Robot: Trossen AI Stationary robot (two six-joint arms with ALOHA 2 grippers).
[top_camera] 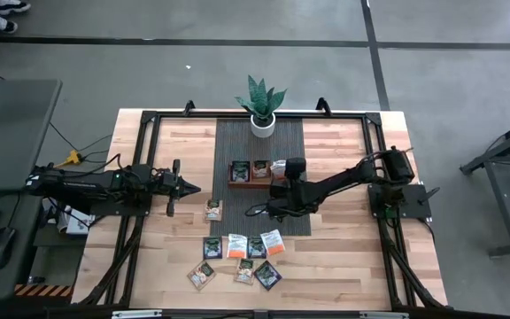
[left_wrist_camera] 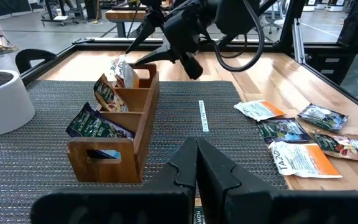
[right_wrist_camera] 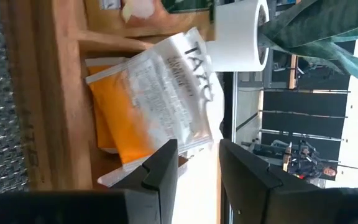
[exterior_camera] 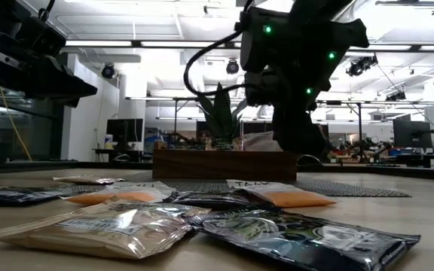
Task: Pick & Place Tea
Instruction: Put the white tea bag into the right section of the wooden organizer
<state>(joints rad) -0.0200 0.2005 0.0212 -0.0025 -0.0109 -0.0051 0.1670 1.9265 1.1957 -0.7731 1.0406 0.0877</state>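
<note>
Overhead, we see the right gripper [top_camera: 277, 168] poised at the right end of the wooden tray [top_camera: 249, 182] on the dark mat [top_camera: 259, 142], while the left gripper [top_camera: 193, 188] waits left of it, near one tea packet [top_camera: 212, 210]; more loose packets [top_camera: 237, 259] lie on the near table. Level with the tabletop, those packets fill our foreground. From the left wrist, its fingers [left_wrist_camera: 197, 168] meet, pressed together on nothing. From the right wrist, the fingers [right_wrist_camera: 160, 171] stand parted (gripping nothing) beside an orange-and-white packet [right_wrist_camera: 148, 99] in the tray's end compartment.
</note>
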